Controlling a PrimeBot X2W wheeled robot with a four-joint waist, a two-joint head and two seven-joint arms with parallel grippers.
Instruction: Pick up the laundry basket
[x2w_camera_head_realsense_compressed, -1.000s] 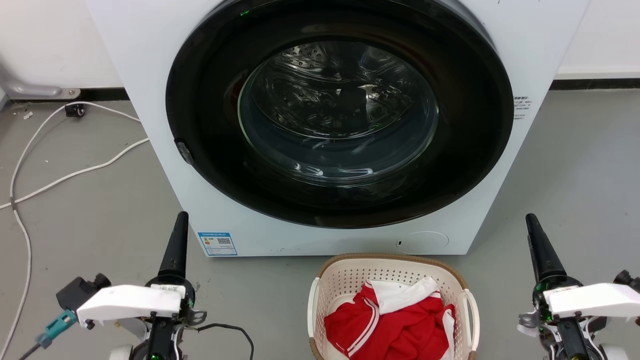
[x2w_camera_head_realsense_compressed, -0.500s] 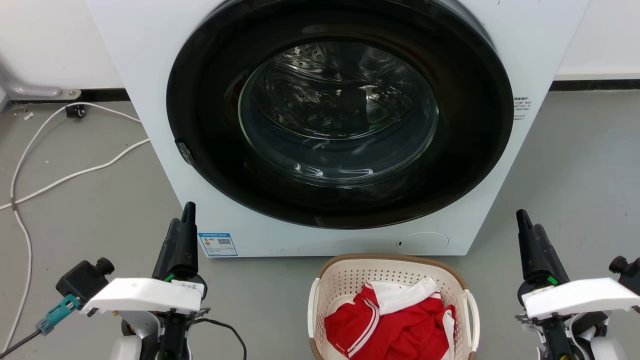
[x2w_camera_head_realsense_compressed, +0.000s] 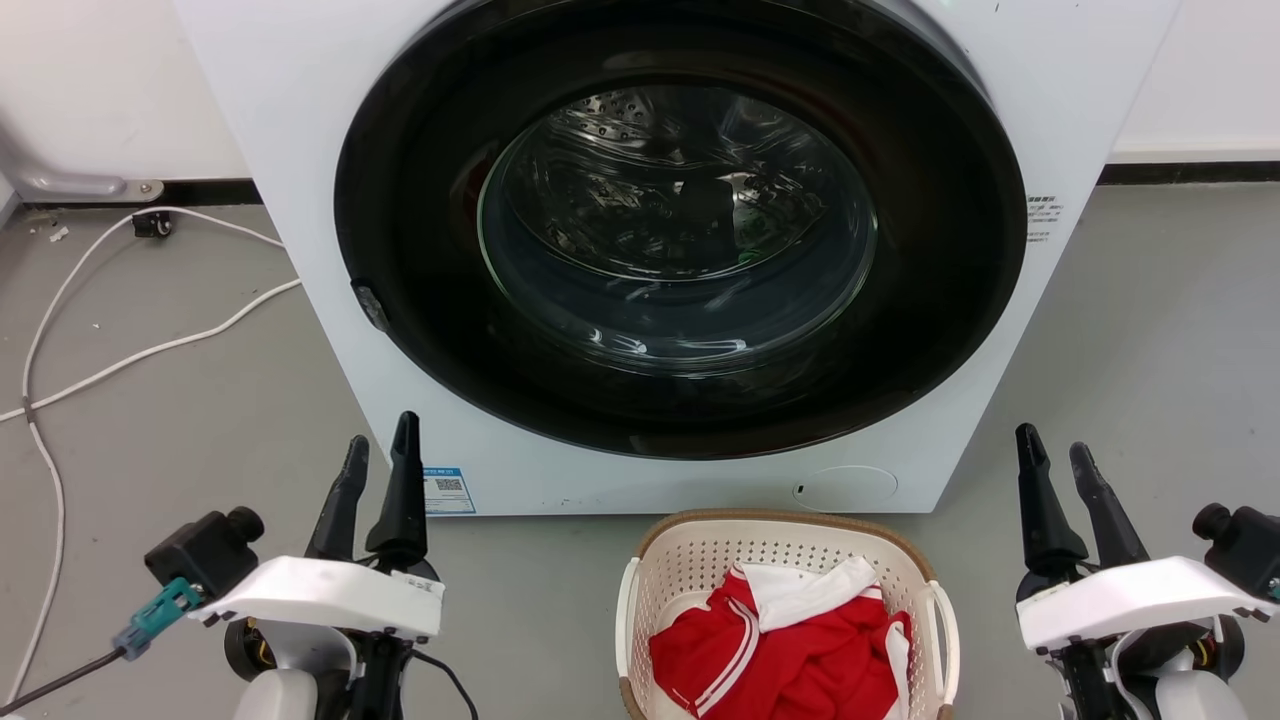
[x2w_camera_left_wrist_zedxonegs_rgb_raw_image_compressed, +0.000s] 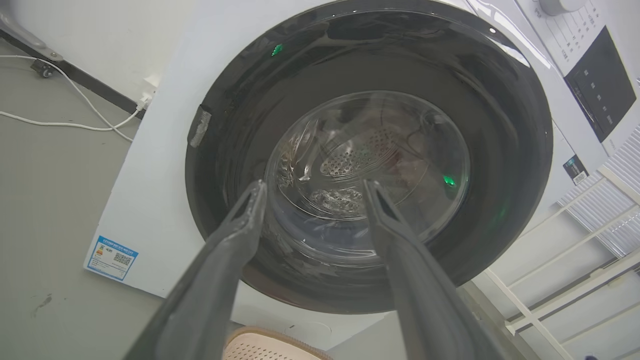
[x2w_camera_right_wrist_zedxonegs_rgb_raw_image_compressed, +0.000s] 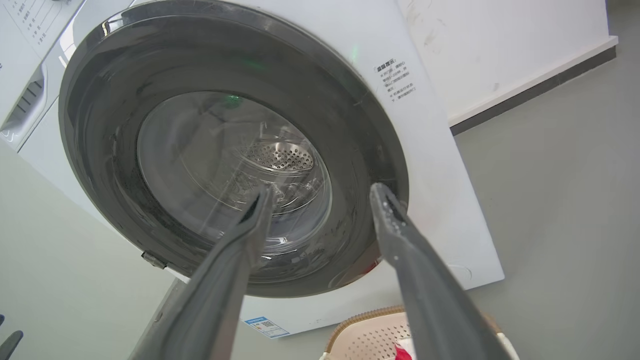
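The laundry basket (x2w_camera_head_realsense_compressed: 700, 560) is cream-white and perforated with a brown woven rim and white side handles. It stands on the grey floor at the bottom centre of the head view, holding red and white clothing (x2w_camera_head_realsense_compressed: 780, 650). My left gripper (x2w_camera_head_realsense_compressed: 380, 448) is open to the basket's left, well apart from it. My right gripper (x2w_camera_head_realsense_compressed: 1055, 450) is open to its right, also apart. Both point towards the washing machine. A slice of the basket rim (x2w_camera_left_wrist_zedxonegs_rgb_raw_image_compressed: 270, 336) shows between the left fingers, and the basket (x2w_camera_right_wrist_zedxonegs_rgb_raw_image_compressed: 370, 335) sits at the bottom of the right wrist view.
A white front-loading washing machine (x2w_camera_head_realsense_compressed: 300, 120) with a dark round door (x2w_camera_head_realsense_compressed: 680, 230) stands right behind the basket. White cables (x2w_camera_head_realsense_compressed: 150, 345) trail over the floor at the left. A white rack (x2w_camera_left_wrist_zedxonegs_rgb_raw_image_compressed: 575, 260) stands beside the machine. Bare grey floor lies on both sides.
Both grippers have turned about their wrists, so two separate fingers now show on each instead of one dark spike. Both have shifted a little inward. The basket has not moved.
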